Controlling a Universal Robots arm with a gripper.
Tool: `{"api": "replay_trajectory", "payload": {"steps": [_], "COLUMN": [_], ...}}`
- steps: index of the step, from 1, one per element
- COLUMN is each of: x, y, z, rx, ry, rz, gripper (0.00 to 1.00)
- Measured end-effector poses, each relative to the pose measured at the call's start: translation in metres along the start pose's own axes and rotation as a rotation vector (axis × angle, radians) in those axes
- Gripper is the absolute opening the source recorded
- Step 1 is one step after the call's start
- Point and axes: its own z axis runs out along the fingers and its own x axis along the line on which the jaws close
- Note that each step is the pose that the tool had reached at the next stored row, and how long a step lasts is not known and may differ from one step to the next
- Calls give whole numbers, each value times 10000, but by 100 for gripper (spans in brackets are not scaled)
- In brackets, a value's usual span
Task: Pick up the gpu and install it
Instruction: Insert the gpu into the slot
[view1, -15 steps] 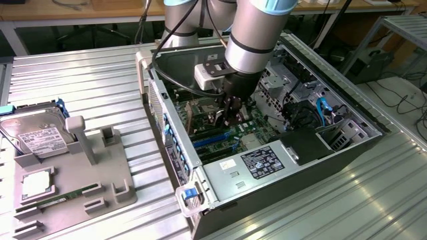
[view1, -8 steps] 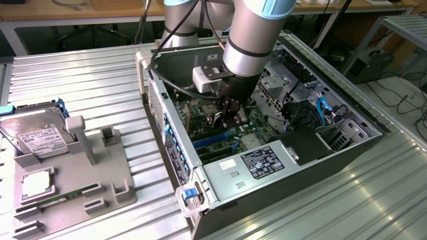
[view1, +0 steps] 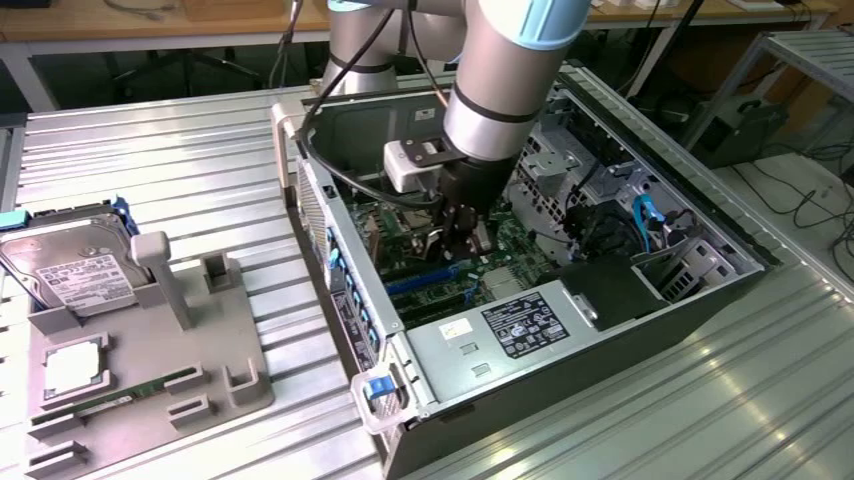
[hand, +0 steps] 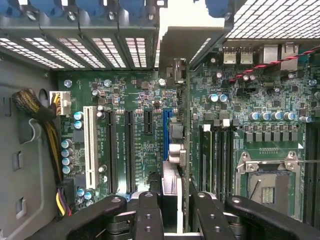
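While the gripper (view1: 461, 232) reaches down inside the open PC case (view1: 694, 300), its fingers (hand: 149, 212) pinch the gpu (hand: 171, 182) edge-on over the motherboard (hand: 135, 95), alongside the blue slot (hand: 165, 132). Hard drive (view1: 74, 270) lies on grey tray (view1: 200, 380), ext. view's left.

No print is showing clearly enough to read. In the exterior view a dark label (view1: 534, 325) with white print is sitting on the silver power supply (view1: 454, 352) at lower centre, and a white label (view1: 83, 275) is lying on the hard drive (view1: 30, 255) at left. White lettering (hand: 118, 150) is running between the motherboard (hand: 145, 95) slots, too fine to make out.
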Motion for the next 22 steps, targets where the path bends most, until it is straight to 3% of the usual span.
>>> {"api": "replay_trajectory", "payload": {"steps": [3,6,22], "x": [10,12,80], "y": [1,26,50], "z": [72,86,142], "rx": [-1,0,-1], "ry": [1,-27,-29], "rz": [2,-11,-16], "gripper": [28,28,28]}}
